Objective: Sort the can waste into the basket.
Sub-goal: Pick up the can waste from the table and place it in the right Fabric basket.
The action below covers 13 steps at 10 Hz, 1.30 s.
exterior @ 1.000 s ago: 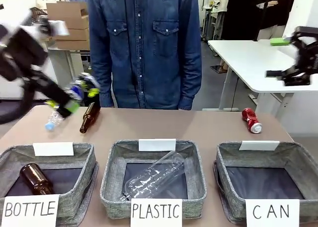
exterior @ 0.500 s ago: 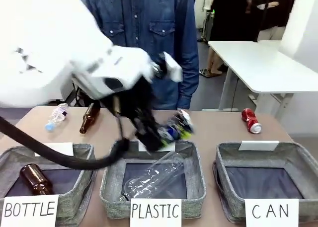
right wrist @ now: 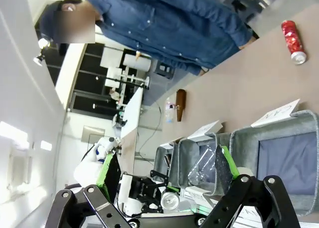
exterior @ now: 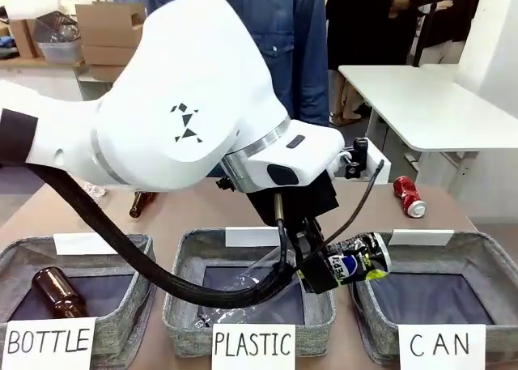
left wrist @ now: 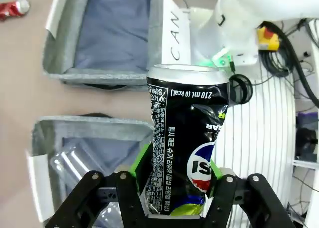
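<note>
At lower middle of the frame, your left hand (exterior: 320, 274) grips the dark blue can (exterior: 354, 261), at the left edge of the CAN basket (exterior: 486, 247). Farther right, the red can (exterior: 409, 196) lies on the counter (exterior: 449, 212); your right hand (right wrist: 165, 173) stands open.

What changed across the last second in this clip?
The left tool, shut on the Pepsi can throughout, swept from the far left across the middle to the left rim of the CAN basket. The red can and that basket stayed put.
</note>
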Available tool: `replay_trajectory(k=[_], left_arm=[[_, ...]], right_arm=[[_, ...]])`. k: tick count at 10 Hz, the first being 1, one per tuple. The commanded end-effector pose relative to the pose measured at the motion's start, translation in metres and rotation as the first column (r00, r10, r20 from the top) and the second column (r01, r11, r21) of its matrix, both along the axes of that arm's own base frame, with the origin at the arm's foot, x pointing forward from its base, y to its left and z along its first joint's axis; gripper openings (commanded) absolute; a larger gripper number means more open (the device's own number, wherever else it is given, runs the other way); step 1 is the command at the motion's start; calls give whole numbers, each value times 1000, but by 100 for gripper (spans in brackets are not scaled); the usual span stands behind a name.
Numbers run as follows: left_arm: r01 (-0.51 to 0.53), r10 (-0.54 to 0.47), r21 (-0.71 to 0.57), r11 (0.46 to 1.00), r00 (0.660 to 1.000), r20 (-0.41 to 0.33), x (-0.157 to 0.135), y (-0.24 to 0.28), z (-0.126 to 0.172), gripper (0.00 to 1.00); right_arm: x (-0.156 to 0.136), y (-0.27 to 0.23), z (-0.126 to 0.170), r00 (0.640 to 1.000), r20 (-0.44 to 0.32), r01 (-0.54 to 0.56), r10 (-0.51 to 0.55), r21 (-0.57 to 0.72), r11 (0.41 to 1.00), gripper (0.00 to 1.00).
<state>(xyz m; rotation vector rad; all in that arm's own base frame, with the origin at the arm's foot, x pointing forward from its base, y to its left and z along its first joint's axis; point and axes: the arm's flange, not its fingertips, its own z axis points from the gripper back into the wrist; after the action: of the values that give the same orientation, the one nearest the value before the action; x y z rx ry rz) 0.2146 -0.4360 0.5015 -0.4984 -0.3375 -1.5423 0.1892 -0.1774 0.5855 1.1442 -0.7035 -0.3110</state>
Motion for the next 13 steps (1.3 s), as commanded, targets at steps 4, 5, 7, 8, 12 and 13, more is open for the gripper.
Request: replay_trajectory(k=[4, 5, 7, 8, 12, 13], left_arm=[[24, 21, -341, 940, 992, 128, 36, -112, -23, 45], [43, 17, -318, 947, 983, 184, 45, -146, -35, 45], [61, -9, -279, 958, 983, 183, 50, -161, -48, 45], [44, 7, -269, 962, 983, 186, 55, -157, -51, 45], [45, -4, -237, 970, 985, 172, 58, -153, -61, 78], [49, -7, -234, 971, 984, 177, 57, -153, -61, 100]], right_arm=[[-1, -7, 3, 1000, 12, 11, -11, 7, 1000, 100], [-1, -7, 3, 1000, 12, 11, -11, 7, 1000, 100], [-1, -7, 3, 1000, 12, 11, -11, 7, 1000, 100], [-1, -7, 3, 1000, 12, 11, -11, 7, 1000, 100], [-1, -7, 3, 1000, 12, 11, -11, 7, 1000, 100], [-1, -7, 3, 1000, 12, 11, -11, 7, 1000, 100]])
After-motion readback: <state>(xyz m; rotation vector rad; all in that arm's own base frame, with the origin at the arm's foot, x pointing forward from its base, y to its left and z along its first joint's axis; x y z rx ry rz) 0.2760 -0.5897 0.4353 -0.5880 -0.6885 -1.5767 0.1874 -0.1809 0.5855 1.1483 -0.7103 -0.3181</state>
